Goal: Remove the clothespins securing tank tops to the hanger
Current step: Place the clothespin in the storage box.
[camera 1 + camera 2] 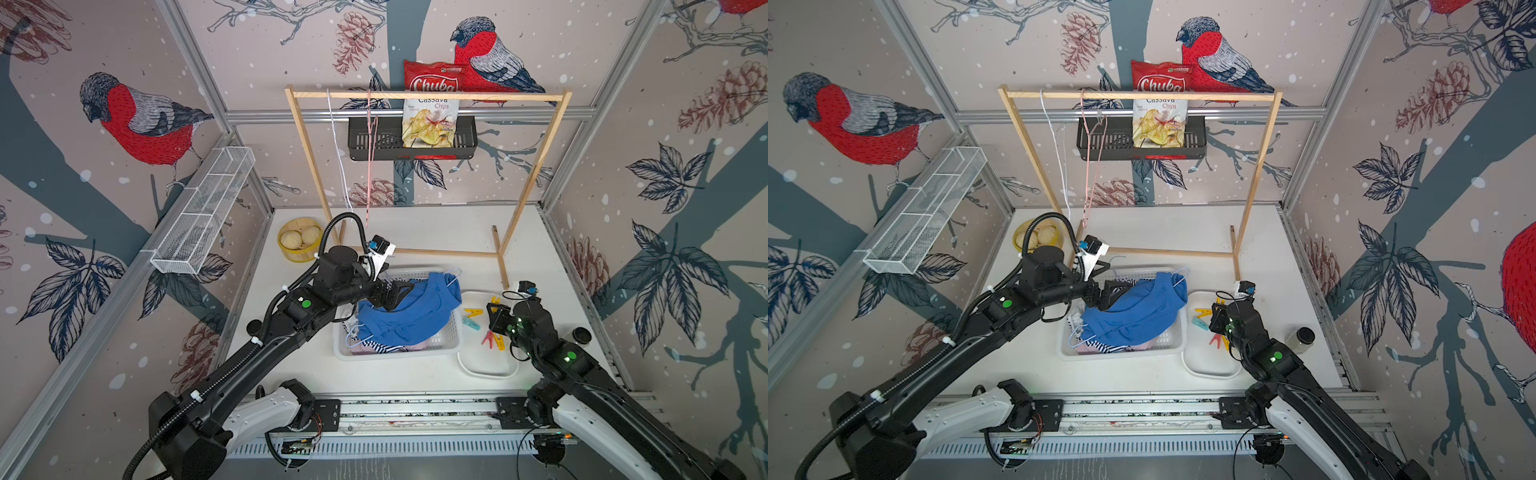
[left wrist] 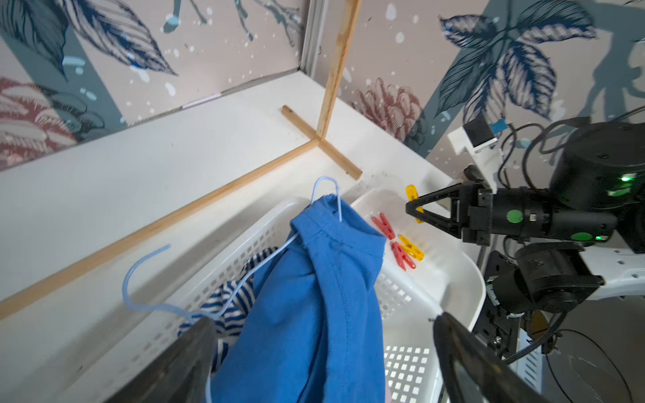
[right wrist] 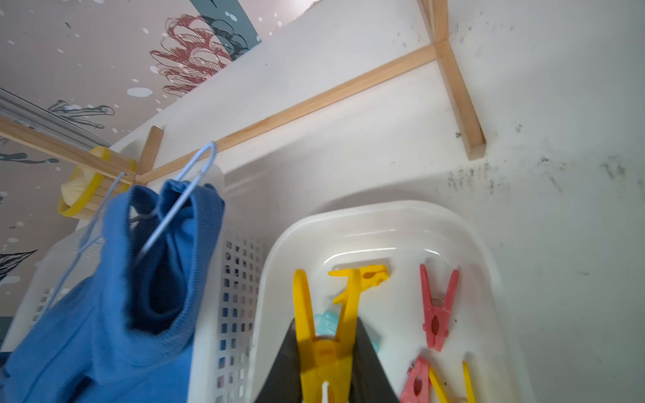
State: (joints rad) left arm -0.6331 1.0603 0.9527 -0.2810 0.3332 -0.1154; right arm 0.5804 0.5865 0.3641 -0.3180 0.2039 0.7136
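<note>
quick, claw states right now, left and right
left claw: open, straddling the blue tank top, not gripping it
right claw: shut on a yellow clothespin over the tray

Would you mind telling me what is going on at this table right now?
The right tool grips a yellow plastic clothespin above the white plastic tray, where other coloured clothespins lie. The left tool hangs open over the plain blue tank top, which lies in the white perforated basket with a light blue wire hanger threaded through its strap.
</note>
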